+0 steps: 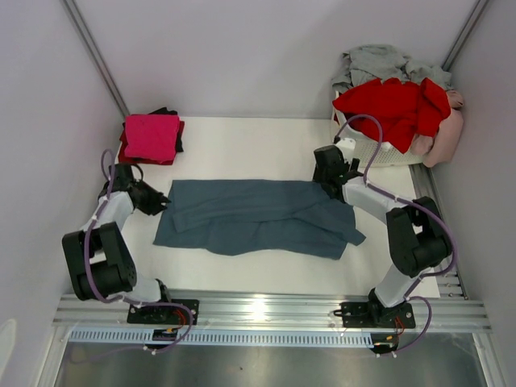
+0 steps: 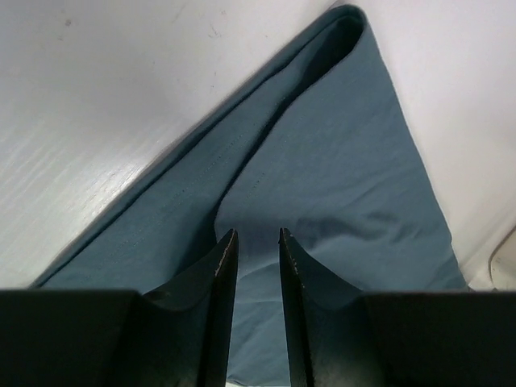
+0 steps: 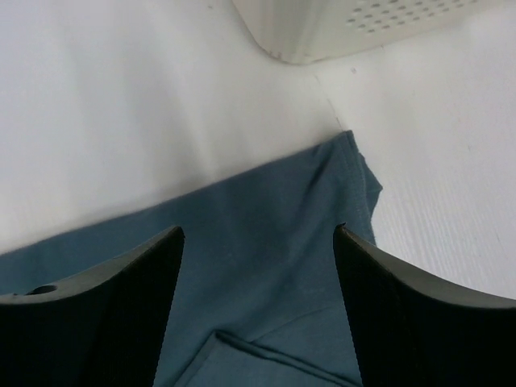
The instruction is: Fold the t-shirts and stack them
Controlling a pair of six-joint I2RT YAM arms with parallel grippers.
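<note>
Cotton of the slate blue-grey t-shirt (image 1: pixel 258 216), folded lengthwise on the desk (image 1: pixel 242 145) between the arms, looks light and limp, best pinched at corners. Right end effector (image 3: pixel 258 230) hangs spread above one corner; the left wrist view alone shows the left end effector (image 2: pixel 258 232) nearly closed, grip unclear.

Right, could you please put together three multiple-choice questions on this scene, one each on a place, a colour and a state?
1. Where on the table does the folded pink shirt lie? A near right corner B far left C centre
2. What colour is the spread shirt? A red B black C blue-grey
3. How is the right gripper? A open B shut on cloth C shut on nothing
Answers: 1 B, it sits at the far left; 2 C, plainly blue-grey; 3 A, its fingers stand wide apart over the shirt's corner.
</note>
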